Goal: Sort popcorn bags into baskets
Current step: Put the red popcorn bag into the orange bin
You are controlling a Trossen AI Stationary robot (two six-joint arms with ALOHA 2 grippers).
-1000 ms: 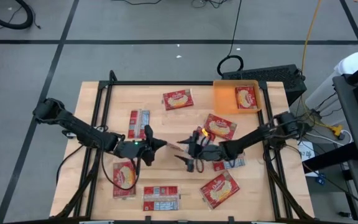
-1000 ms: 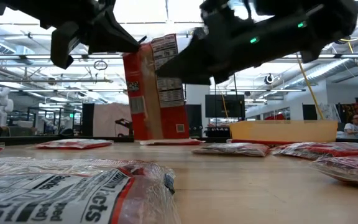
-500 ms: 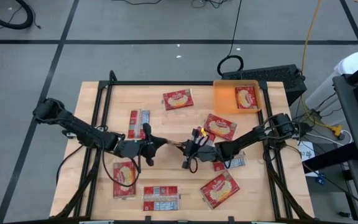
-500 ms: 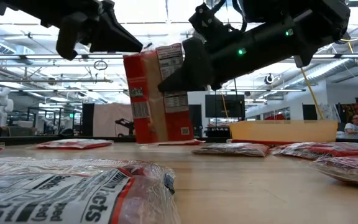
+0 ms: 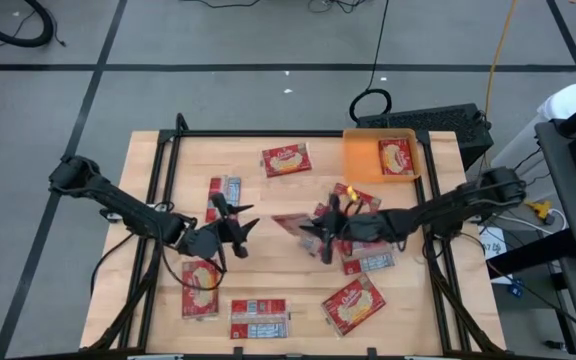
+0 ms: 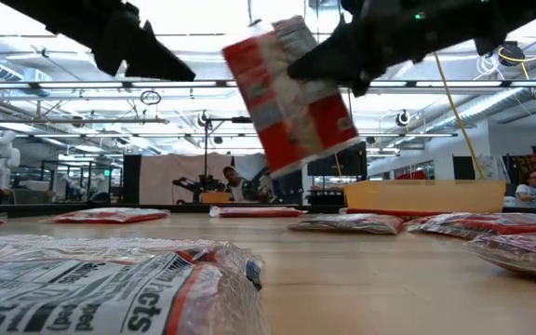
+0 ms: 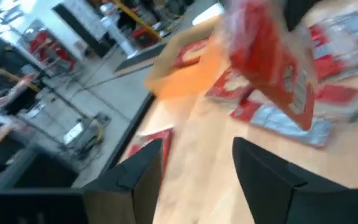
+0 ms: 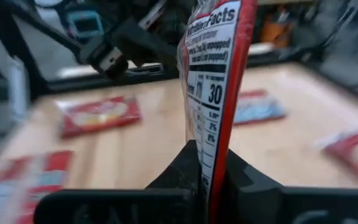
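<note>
A red popcorn bag (image 6: 291,93) hangs tilted above the table's middle, with my right gripper (image 5: 315,230) shut on it. My left gripper (image 5: 238,222) stands open just left of the bag, apart from it; between its fingers (image 7: 146,167) nothing shows. The orange basket (image 5: 360,160) sits at the far right with one bag (image 5: 395,157) lying flat in it. Several more bags lie flat on the wood, such as one (image 5: 286,159) at the far middle and one (image 5: 200,288) at the near left. My right gripper pinches the bag's edge (image 8: 205,163) between its two fingers, one finger on each flat face. The fingers come about level from the table's right side. The bag (image 5: 290,222) is lifted clear of the table and leans over, its printed label face showing.
Flat bags lie around the arms: one (image 5: 223,195) far of my left gripper, two (image 5: 356,203) (image 5: 368,260) under my right arm, two (image 5: 259,318) (image 5: 354,303) by the near edge. A black frame (image 5: 268,133) rims the table.
My right gripper has shut on the upright bag and raised it; the bag has tipped over. My left gripper has opened, let go of the bag and drawn back a little toward the table's left.
</note>
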